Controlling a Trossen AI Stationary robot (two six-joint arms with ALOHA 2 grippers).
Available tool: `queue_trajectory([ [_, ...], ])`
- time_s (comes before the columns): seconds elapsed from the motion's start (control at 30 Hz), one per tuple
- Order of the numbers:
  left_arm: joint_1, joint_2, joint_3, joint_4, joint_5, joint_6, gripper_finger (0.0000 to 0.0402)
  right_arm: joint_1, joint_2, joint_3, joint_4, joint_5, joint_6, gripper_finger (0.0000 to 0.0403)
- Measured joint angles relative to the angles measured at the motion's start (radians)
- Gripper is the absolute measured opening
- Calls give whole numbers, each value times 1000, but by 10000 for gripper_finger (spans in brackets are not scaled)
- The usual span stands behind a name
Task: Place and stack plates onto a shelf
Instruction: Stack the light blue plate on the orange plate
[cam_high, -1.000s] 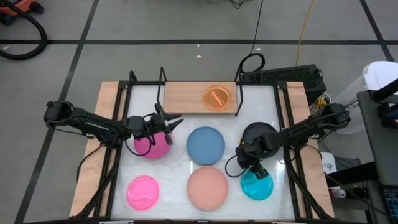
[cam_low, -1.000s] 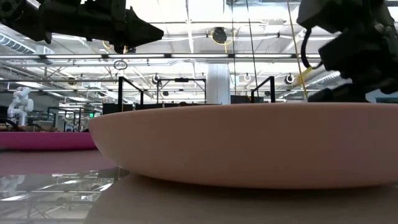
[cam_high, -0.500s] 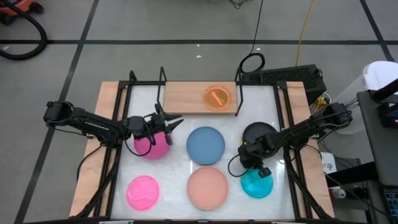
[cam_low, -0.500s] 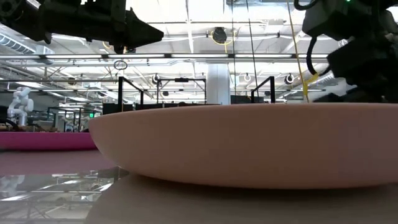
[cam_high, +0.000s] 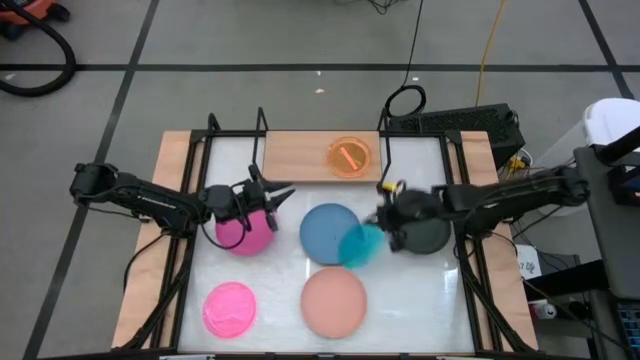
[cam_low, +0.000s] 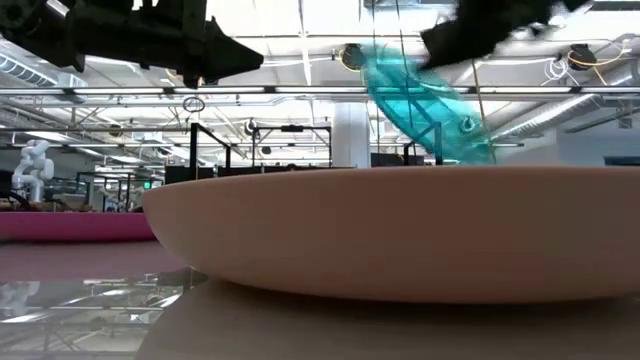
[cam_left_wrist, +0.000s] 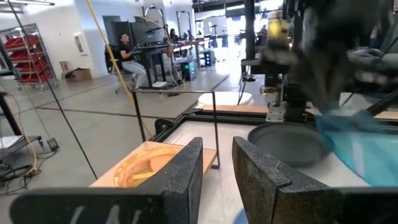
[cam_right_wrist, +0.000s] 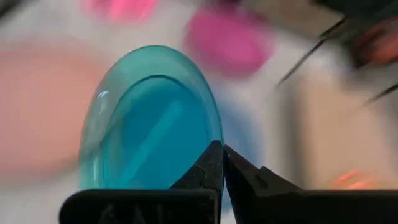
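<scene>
Cyan plate motion-blurred, covers part of blue plate. Salmon plate fills low view, cut off right, hiding the desk behind.

Translucent, glossy plastic on the cyan plate, light passing through. Smooth, faintly shiny plastic on the salmon plate. Pale matt wood for the shelf, thin black metal rods upright at its ends. Glossy, mirror-like white tabletop. Rough, pebbled black surface on the left gripper's fingers.
</scene>
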Motion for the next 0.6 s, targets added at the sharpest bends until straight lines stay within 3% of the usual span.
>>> queue_trajectory([
  [0.13, 6, 0, 0, 0, 0, -6, 95, -126, -9, 1, 329, 92, -36, 0],
  [0.23, 6, 0, 0, -7, 0, -8, 95, -256, 9, 35, 435, 89, -55, 0],
  [0.4, 7, 0, 0, -8, 0, -7, 95, -471, 108, 210, 312, -53, -7, 0],
  [0.6, 16, 0, 0, -15, 0, -7, 95, -632, 305, 490, -3, -180, -64, 0],
])
